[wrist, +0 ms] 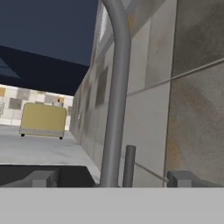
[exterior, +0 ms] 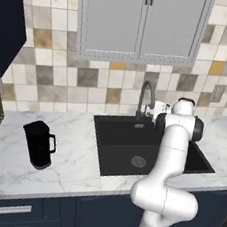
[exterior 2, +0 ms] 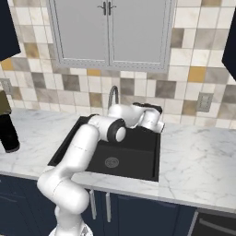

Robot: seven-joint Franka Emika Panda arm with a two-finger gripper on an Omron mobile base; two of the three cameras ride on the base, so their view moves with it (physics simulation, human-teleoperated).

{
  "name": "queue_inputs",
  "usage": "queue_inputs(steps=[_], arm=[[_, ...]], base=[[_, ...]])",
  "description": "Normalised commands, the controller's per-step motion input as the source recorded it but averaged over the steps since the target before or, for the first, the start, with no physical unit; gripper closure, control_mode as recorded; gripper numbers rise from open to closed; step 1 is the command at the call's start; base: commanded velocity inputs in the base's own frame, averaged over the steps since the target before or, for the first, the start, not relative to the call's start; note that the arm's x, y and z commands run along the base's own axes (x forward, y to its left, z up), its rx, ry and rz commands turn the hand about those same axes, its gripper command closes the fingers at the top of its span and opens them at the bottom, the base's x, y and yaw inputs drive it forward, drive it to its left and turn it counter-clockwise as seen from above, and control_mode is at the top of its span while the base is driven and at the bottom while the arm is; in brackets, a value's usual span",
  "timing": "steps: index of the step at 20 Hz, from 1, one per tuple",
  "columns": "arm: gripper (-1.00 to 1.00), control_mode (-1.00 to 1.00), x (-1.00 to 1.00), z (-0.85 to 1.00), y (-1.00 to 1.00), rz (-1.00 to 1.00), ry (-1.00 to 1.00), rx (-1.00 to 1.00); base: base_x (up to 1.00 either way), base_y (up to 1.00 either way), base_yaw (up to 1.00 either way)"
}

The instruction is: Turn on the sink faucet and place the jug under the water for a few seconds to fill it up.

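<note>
The sink (exterior: 117, 136) at frame centre holds only its round drain (exterior: 138, 162). The jug (exterior: 38, 144) stands at lower left on the marble counter (exterior: 70, 155). In the hand view, the gripper (wrist: 111, 180) has its jaws spread either side of the sink faucet (wrist: 116, 100), and a yellow appliance (wrist: 42, 119) sits mid-left.

We count one sink faucet (exterior: 146, 97) and one sink (exterior: 127, 137) with one round drain (exterior: 138, 162) in it. We see one black jug (exterior: 38, 144) on the left of the counter. There are two grey cupboard doors (exterior: 142, 21) up on the far wall. We also see one wall socket (exterior 2: 203, 102) on the right.
</note>
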Motion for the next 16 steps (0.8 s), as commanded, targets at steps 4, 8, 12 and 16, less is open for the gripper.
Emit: queue_inputs(steps=[4,8,12,16], arm=[[-1.00,-1.00,0.23,-0.01,-0.02,0.00,0.00,0.01],[-1.00,-1.00,0.01,-0.07,0.10,0.00,0.00,0.00],[-1.00,-1.00,0.13,0.00,0.10,0.00,0.01,0.00],[-1.00,-1.00,0.32,0.00,0.01,0.00,0.05,0.00]], base=[[0.00,0.00,0.00],[0.00,0.00,0.00],[0.00,0.00,0.00],[0.00,0.00,0.00]])
